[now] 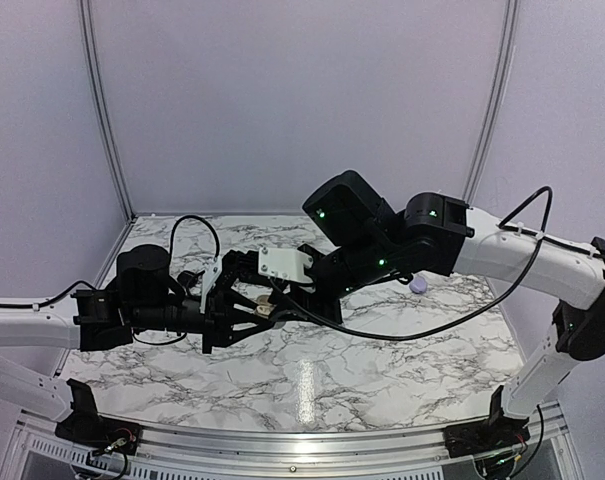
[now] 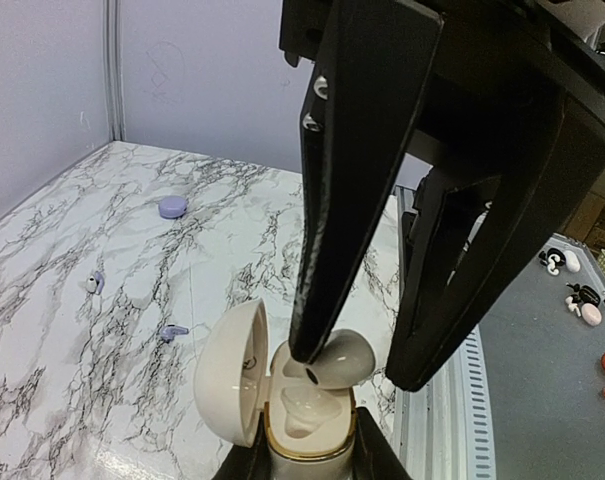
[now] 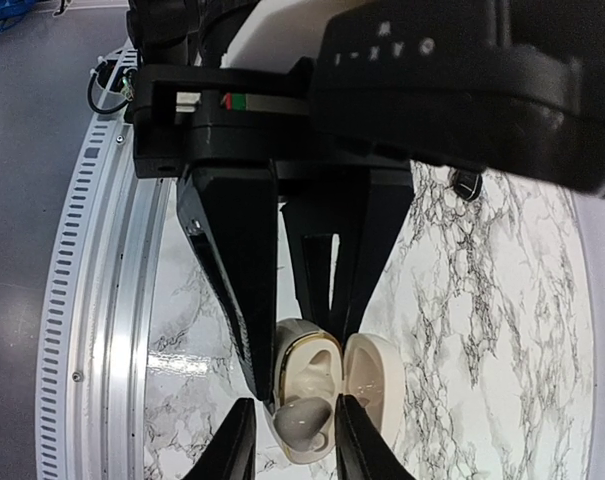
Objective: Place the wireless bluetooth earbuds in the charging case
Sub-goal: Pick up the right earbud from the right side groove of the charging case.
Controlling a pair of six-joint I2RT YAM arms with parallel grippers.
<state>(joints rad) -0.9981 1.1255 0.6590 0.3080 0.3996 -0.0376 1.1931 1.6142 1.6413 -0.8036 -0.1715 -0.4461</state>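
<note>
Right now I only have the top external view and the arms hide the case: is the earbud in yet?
Observer: Not yet. The right fingers are part open around the cream earbud at the mouth of the open charging case.
Operator: Is the case held?
Observer: Yes, the left fingers clamp its base, lid hinged open to one side.
Operator: Other buds on the table?
Observer: Two lilac buds lie on the marble table, apart from the case.

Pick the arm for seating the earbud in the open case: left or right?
Right. The right gripper is part open around the cream earbud at the wells of the open case, so probably only a small adjustment is needed. The left gripper is clamped on the case's base, steadying it.
</note>
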